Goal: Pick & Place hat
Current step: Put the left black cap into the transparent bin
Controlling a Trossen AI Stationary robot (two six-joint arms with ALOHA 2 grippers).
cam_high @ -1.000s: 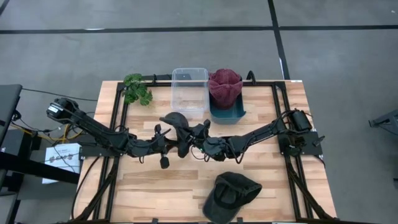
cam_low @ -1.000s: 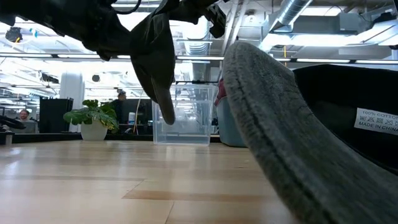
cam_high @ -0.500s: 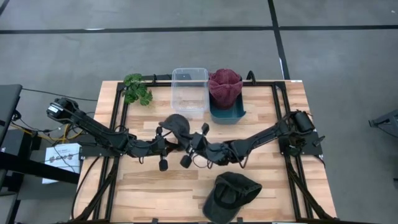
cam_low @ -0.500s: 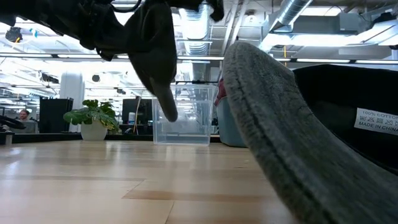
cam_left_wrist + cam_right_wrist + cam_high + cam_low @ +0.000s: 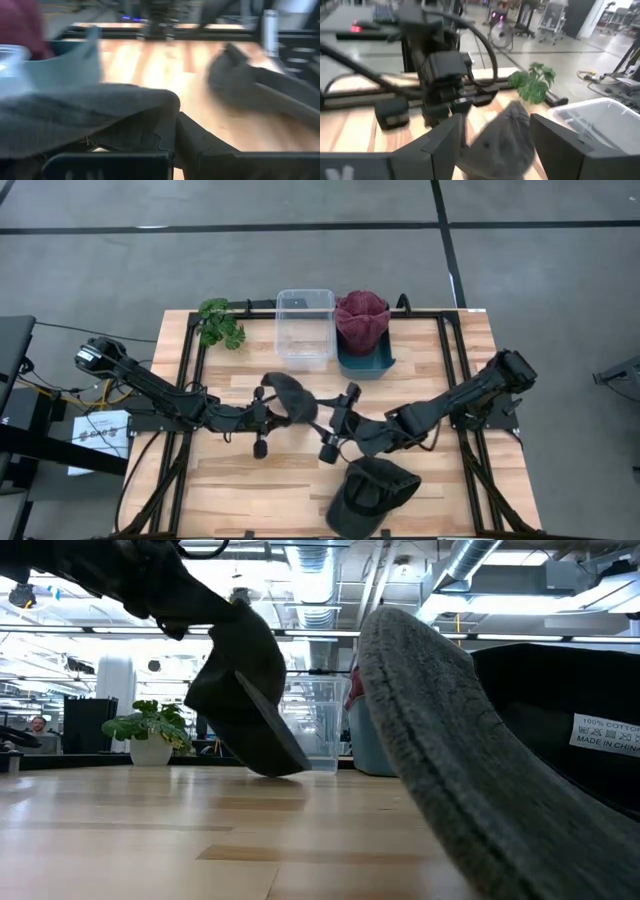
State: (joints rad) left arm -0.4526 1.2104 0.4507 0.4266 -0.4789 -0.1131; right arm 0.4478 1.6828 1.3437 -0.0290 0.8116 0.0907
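Observation:
A dark grey cap [image 5: 291, 395] hangs over the middle of the table with my left gripper [image 5: 268, 413] shut on it. In the low view the cap [image 5: 243, 700] droops, its brim [image 5: 270, 748] slanting down toward the table top. My right gripper [image 5: 328, 421] stands open just to the cap's right and touches nothing. Its wrist view shows the cap [image 5: 502, 137] beyond the spread fingers. A second dark cap [image 5: 372, 488] lies with its open inside showing at the near edge. My left gripper pinches a gathered fold of the cap's grey fabric [image 5: 150, 107] between its two fingers, coming in nearly level from the table's left. The cap hangs below and beyond the fingers, slack and brim down. Whether the brim tip touches the table I cannot tell.
At the far edge a clear plastic box [image 5: 305, 327] stands beside a teal bin [image 5: 366, 361] that holds a maroon hat [image 5: 361, 319]. A green plant [image 5: 220, 323] sits at the far left. The second cap [image 5: 450, 760] fills the right of the low view.
My right gripper has opened and let go of the grey cap, then drawn back toward the table's right and near edge while rising. The cap, earlier stretched between both grippers, now hangs from my left gripper alone, and its brim has swung lower.

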